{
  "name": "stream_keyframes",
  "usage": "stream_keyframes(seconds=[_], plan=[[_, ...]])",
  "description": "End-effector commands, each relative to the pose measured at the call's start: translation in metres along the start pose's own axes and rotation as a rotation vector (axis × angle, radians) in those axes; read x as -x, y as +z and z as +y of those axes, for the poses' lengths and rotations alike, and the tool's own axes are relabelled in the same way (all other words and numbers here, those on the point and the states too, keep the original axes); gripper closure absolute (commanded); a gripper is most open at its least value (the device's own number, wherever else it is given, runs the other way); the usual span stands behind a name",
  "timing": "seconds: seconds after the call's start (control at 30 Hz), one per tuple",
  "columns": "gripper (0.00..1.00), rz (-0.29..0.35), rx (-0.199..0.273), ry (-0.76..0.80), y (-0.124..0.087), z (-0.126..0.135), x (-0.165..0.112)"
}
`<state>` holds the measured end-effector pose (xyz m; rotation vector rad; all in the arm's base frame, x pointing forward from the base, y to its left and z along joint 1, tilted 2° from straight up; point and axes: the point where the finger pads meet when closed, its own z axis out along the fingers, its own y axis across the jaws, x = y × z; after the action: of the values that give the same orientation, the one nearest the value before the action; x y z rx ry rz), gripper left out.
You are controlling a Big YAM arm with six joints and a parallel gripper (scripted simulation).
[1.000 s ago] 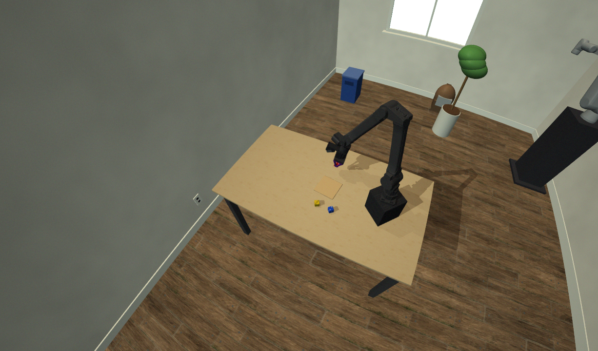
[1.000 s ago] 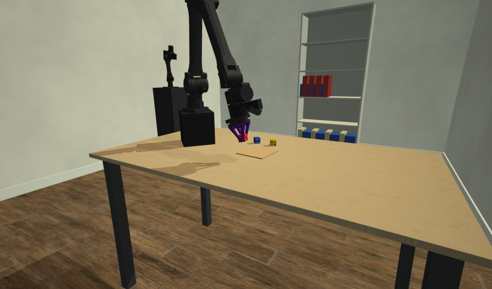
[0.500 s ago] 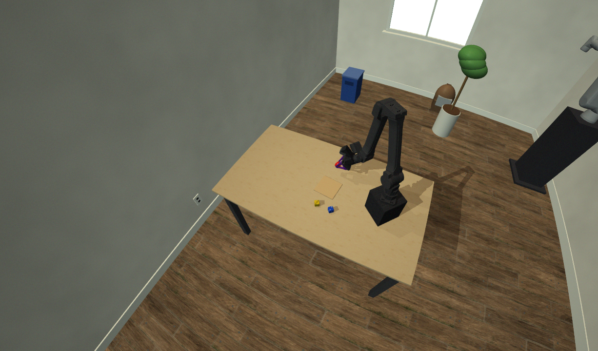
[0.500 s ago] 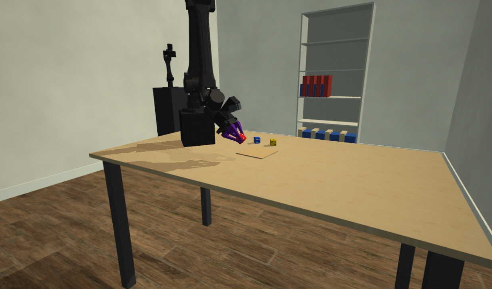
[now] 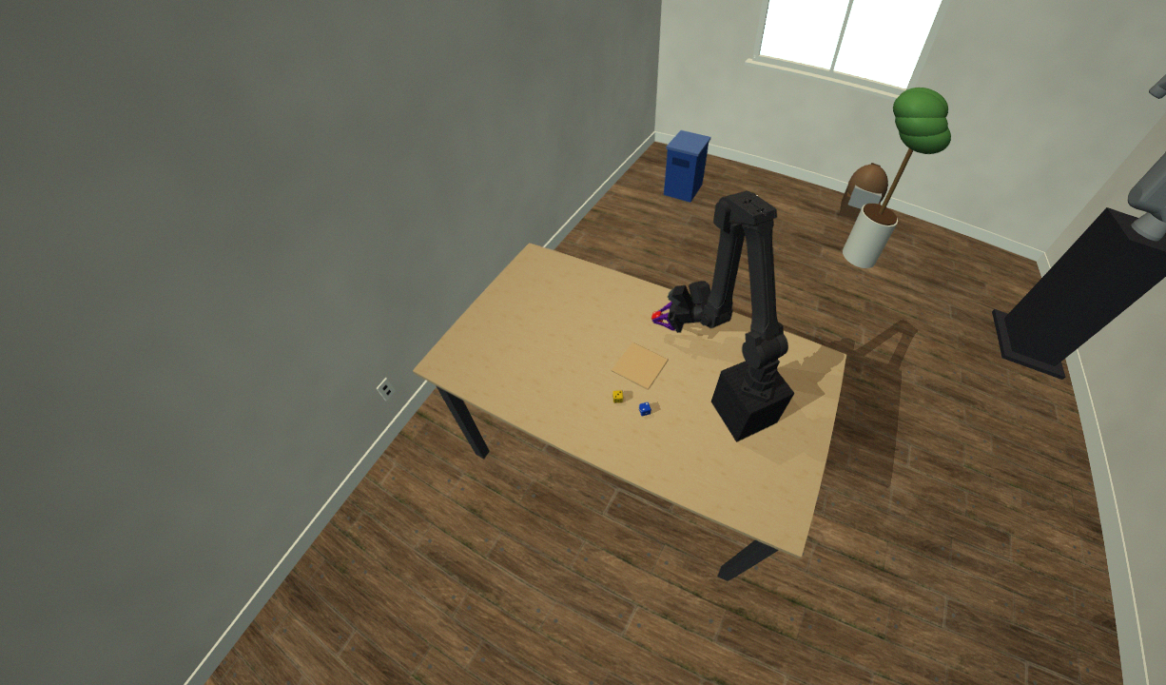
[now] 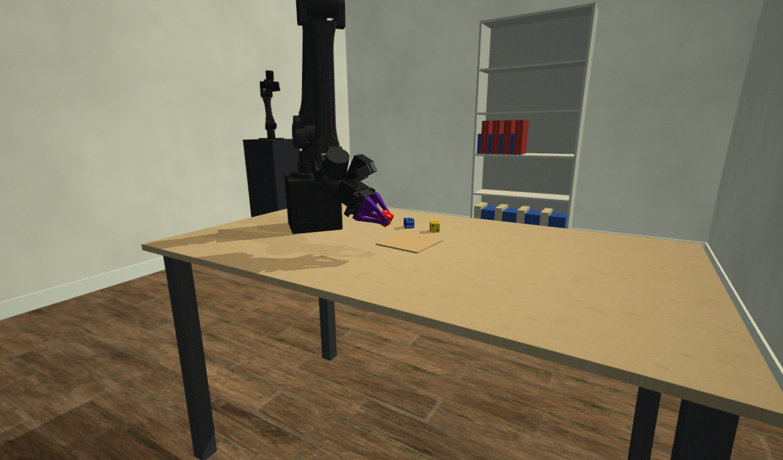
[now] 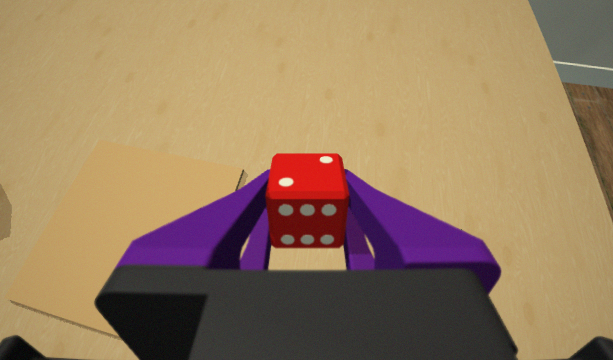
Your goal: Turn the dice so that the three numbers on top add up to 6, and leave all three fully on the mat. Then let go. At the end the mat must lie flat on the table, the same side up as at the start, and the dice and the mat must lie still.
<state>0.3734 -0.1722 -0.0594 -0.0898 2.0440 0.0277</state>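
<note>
My gripper (image 7: 307, 181) with purple fingers is shut on the red die (image 7: 307, 199) and holds it above the table, tilted low, beside the far corner of the tan mat (image 7: 121, 220). In the wrist view the die shows a face with two pips on its upper side and a six face toward the camera. It also shows in the top view (image 5: 657, 317) and the exterior view (image 6: 386, 216). The mat (image 5: 639, 364) lies flat with nothing on it. The yellow die (image 5: 618, 396) and the blue die (image 5: 645, 408) sit on the table just off the mat.
The arm's black base (image 5: 750, 400) stands on the table near the mat. The table edge (image 7: 561, 100) runs to the right of the gripper in the wrist view.
</note>
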Motion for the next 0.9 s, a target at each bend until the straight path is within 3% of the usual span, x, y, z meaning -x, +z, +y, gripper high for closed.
stream_keyframes(seconds=[0.0,0.87], plan=[[0.74,-0.033,-0.007,-0.018,0.001,-0.004,0.011],[0.74,-0.021,0.000,-0.011,0.032,0.000,-0.050]])
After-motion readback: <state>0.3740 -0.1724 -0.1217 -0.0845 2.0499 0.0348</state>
